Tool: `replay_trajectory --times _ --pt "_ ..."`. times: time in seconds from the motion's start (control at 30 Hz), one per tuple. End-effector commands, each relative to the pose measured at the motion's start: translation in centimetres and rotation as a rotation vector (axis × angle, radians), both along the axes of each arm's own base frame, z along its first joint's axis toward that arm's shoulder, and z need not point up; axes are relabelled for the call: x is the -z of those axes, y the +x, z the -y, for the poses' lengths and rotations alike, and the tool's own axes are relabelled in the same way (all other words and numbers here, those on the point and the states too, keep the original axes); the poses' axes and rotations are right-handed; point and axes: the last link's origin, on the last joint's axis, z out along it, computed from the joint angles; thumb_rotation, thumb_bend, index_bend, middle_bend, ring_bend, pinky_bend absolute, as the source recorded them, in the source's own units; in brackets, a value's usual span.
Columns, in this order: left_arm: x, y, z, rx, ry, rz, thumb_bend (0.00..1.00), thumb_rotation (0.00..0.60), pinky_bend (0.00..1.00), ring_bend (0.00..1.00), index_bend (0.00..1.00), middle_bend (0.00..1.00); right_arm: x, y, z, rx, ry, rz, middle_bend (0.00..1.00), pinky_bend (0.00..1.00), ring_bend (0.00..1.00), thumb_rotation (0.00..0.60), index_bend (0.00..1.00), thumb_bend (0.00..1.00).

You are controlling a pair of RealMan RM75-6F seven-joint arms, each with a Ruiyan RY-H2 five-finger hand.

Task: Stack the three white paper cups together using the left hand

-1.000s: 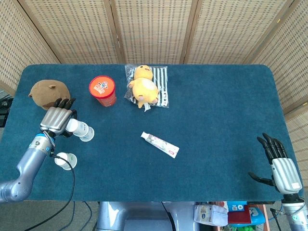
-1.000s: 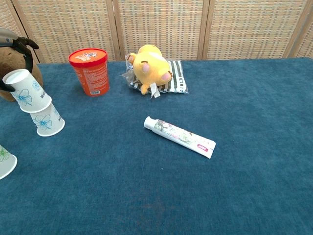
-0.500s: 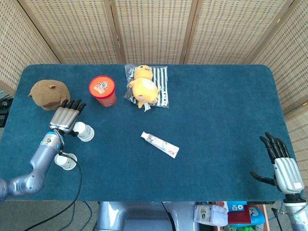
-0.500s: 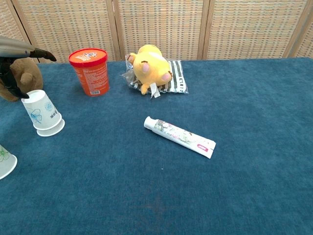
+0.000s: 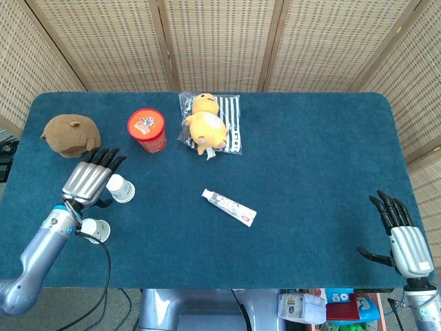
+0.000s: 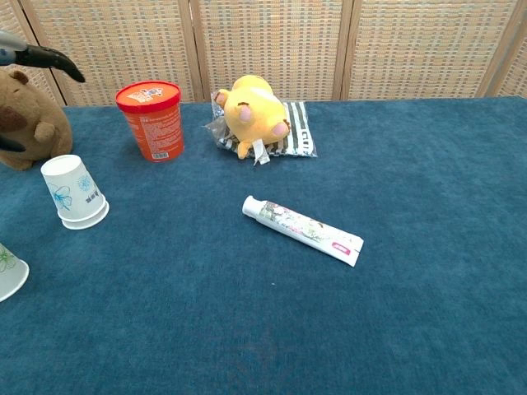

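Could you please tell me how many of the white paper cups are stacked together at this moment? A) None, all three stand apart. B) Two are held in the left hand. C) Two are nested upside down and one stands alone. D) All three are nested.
C: the chest view shows a two-cup stack mouth-down on the table, a single cup apart at the near left edge, and the left hand holding nothing.

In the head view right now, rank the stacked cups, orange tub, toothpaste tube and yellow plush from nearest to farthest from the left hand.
Measured from the left hand:
1. stacked cups, just beside its fingers.
2. orange tub, farther back on the table.
3. yellow plush and toothpaste tube, too close to call; plush at the back, tube mid-table.
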Motion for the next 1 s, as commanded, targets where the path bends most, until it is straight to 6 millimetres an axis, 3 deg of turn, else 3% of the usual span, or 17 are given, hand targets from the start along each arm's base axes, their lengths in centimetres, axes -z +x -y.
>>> replay_trajectory --times 0.03,0.27,0.5,0.67,1.0 --pt "-1.4 -1.9 5.2 0.011 -0.021 -0.002 0.23 0.6 0.0 0.0 0.14 0.0 0.1 0.2 -0.1 -0.006 0.001 -0.003 0.0 0.0 0.0 0.6 0.0 0.05" --pt "-1.3 -5.1 9.2 0.02 -0.02 0.027 0.23 0.6 0.0 0.0 0.21 0.0 0.1 0.3 -0.2 -0.007 -0.002 -0.008 0.0 0.0 0.0 0.6 0.0 0.05" --pt "-0.9 -8.7 10.7 -0.013 0.002 0.032 0.23 0.6 0.0 0.0 0.24 0.0 0.1 0.4 -0.3 -0.01 -0.004 -0.01 0.0 0.0 0.0 0.6 0.0 0.05" --pt "-0.2 -11.2 11.4 -0.062 -0.003 0.023 0.23 0.6 0.0 0.0 0.24 0.0 0.2 0.4 -0.3 -0.008 0.001 -0.013 0.0 0.0 0.0 0.6 0.0 0.05" --pt "1.1 -13.3 11.0 -0.098 -0.013 0.002 0.23 0.6 0.0 0.0 0.25 0.0 0.2 0.4 -0.3 -0.006 -0.003 -0.013 0.0 0.0 0.0 0.6 0.0 0.05"
